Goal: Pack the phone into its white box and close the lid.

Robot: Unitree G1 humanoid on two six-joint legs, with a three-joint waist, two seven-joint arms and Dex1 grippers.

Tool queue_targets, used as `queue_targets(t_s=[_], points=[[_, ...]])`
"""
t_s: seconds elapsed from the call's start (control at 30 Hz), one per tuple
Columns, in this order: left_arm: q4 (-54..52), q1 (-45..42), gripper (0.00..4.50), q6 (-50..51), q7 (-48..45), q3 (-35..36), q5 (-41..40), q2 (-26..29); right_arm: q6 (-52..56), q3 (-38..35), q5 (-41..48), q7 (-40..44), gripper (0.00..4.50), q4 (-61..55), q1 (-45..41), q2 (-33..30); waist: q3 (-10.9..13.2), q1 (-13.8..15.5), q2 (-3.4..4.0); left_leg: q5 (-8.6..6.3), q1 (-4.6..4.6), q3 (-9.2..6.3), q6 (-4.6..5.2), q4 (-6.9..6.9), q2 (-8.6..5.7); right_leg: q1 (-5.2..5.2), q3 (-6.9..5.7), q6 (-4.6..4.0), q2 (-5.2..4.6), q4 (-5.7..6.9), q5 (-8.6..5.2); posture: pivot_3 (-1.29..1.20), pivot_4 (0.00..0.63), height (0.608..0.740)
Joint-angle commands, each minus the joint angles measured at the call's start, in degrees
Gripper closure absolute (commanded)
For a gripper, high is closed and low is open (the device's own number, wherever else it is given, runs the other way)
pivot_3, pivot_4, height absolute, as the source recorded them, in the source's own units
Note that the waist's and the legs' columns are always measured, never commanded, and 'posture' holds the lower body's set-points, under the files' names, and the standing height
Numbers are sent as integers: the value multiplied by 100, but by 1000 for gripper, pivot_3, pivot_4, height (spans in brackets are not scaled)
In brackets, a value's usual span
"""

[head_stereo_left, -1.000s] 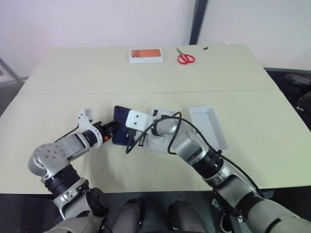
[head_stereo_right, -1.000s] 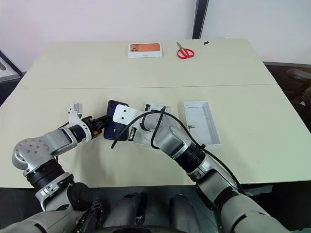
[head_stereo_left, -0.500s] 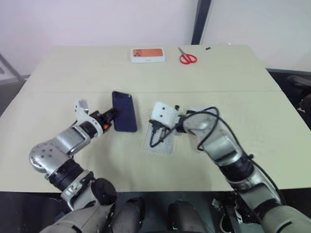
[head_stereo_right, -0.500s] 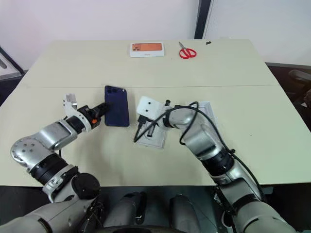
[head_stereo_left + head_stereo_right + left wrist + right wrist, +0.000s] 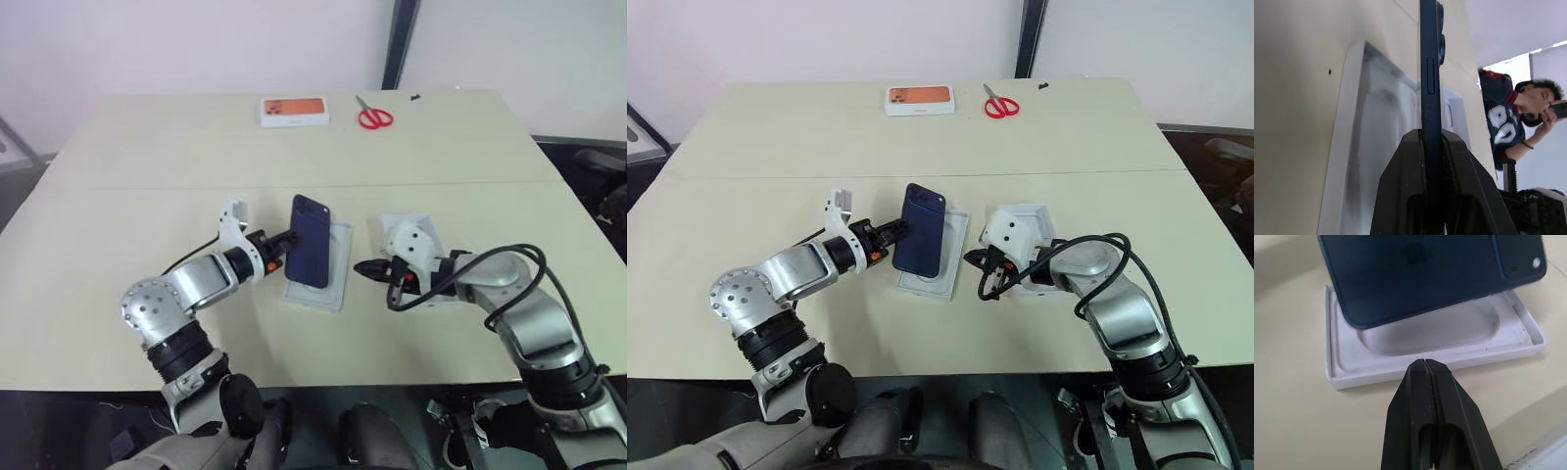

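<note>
Here the broad beige table (image 5: pixel 147 157) bears a shallow white rectangular box (image 5: pixel 960 257) with an oval recess. Over it, tilted, hangs the slim dark navy-blue phone (image 5: pixel 920 243), its edge clamped in the left gripper (image 5: pixel 890 232). Just right of the box, the right gripper (image 5: pixel 971 258) is pinched closed on nothing.
</note>
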Motion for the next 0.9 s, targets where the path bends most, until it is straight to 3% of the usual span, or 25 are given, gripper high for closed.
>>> queue_targets(t_s=[0.03,0.13,0.43,0.8,0.83,0.9], points=[[116,-54,4437,-127,-112,-341,90,-41,-114,-174,117,-147,4500,-230,-53,-92,0,6,0,0,0,0,0,1,0,1,0,0,0,-1,0,0,150,740],[258,-56,4437,-188,-160,-495,182,-40,-166,-113,114,-227,4500,-183,-78,-130,0,6,0,0,0,0,0,4,0,2,0,0,0,-1,0,0,150,740],[275,-44,296,-220,-446,-684,217,207,-281,45,100,-349,4500,-24,-212,-148,0,-1,0,0,0,0,0,3,0,1,0,0,0,0,0,0,150,740],[-166,-438,296,-39,-774,-237,-463,997,-344,310,-96,-409,4500,229,-363,-262,0,-5,0,0,0,-1,0,11,0,5,0,0,0,0,0,0,150,740],[-185,-400,296,-76,-812,-302,-396,1167,-343,355,-146,-436,4500,282,-403,-277,0,-9,1,0,0,-1,0,11,0,5,0,0,0,0,0,0,150,740],[-503,39,807,-436,-1173,-1206,139,2009,-215,502,-320,-546,4500,393,-545,-295,-1,-57,1,0,1,-1,0,10,1,1,0,0,0,3,0,0,150,740]])
